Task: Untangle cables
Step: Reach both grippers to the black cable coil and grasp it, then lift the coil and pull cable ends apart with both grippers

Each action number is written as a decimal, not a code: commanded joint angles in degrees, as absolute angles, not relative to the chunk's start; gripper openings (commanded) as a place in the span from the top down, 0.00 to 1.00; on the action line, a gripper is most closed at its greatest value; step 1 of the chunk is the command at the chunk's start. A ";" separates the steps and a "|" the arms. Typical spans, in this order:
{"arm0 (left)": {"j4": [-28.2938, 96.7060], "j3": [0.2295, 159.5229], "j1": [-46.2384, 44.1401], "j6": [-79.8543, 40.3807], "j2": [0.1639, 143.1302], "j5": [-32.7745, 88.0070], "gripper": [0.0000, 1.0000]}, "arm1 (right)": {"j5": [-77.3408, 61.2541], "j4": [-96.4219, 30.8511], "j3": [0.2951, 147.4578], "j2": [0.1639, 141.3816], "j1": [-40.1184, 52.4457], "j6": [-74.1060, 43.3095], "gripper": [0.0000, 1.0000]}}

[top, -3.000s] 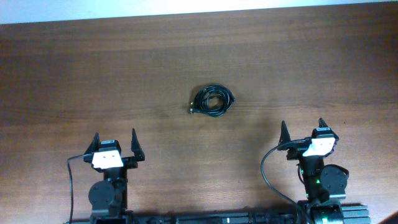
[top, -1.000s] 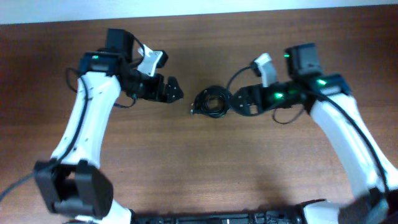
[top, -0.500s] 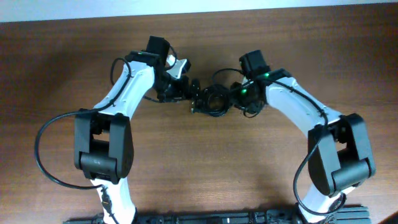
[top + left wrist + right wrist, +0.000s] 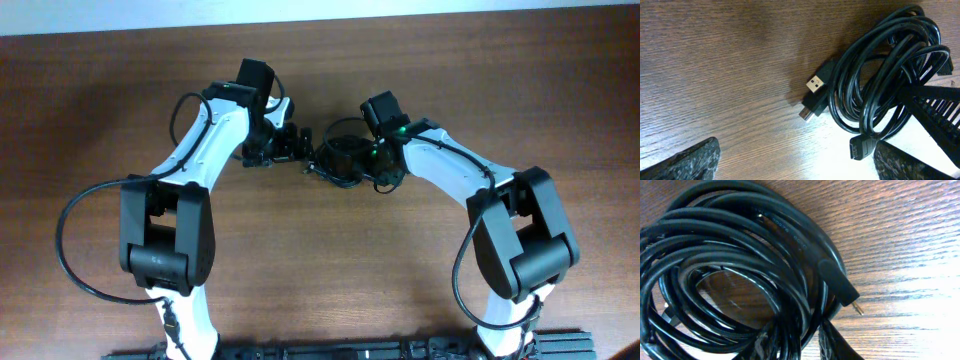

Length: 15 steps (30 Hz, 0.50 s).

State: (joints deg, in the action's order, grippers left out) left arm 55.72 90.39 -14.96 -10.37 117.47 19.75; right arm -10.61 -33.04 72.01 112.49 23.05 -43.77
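The cables [image 4: 338, 157] lie as a tight black coil on the wooden table, between my two grippers. In the left wrist view the cables [image 4: 885, 75] fill the upper right, with a USB plug [image 4: 817, 84] and a small plug [image 4: 862, 148] pointing left. My left gripper [image 4: 797, 162] is open just left of the coil, and its right finger sits beside the small plug. My right gripper [image 4: 797, 341] is shut on several strands at the coil's right side. A barrel plug [image 4: 840, 286] sticks out beside it. From overhead, the left gripper [image 4: 303, 150] and right gripper [image 4: 363, 160] flank the coil.
The brown wooden table [image 4: 320, 280] stretches all round the coil. A pale wall edge [image 4: 320, 12] runs along the far side. Both white arms [image 4: 200, 150] arch inward from the near edge, their thick black wires looping beside them.
Both arms swung in from the sides to the coil. The right gripper closed on the coil's strands. The left gripper stayed open.
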 commanded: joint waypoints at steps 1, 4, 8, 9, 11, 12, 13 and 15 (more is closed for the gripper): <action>55.79 91.13 -14.74 -11.11 117.75 19.22 0.01 | -9.91 -32.75 71.57 114.87 23.64 -43.79 0.86; 55.81 91.11 -14.74 -11.11 117.75 19.25 0.01 | -16.84 -32.82 72.51 113.95 23.38 -41.95 0.96; 55.99 91.13 -14.57 -11.09 117.75 28.64 0.02 | -29.76 -36.71 77.19 104.09 22.48 -30.22 0.96; 55.99 91.13 -14.41 -11.09 117.75 31.48 0.02 | -30.41 -38.74 77.45 100.84 22.50 -27.81 0.96; 56.45 91.13 -13.19 -11.05 117.75 37.52 0.01 | -30.50 -41.95 77.45 96.36 22.48 -27.81 0.96; 56.47 91.13 -12.84 -10.98 117.75 40.56 0.01 | -31.94 -42.74 77.45 94.08 22.48 -26.33 0.96; 56.45 91.13 -12.86 -10.20 117.75 42.48 0.04 | -33.41 -42.70 77.45 92.40 22.48 -26.35 0.96; 56.80 91.11 -13.19 -10.20 117.75 42.00 0.36 | -36.47 -42.63 77.45 91.22 22.48 -26.33 0.96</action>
State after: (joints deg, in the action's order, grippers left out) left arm 56.42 90.39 -12.97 -10.50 117.47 38.26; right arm -32.23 -42.70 76.51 93.01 22.65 -27.86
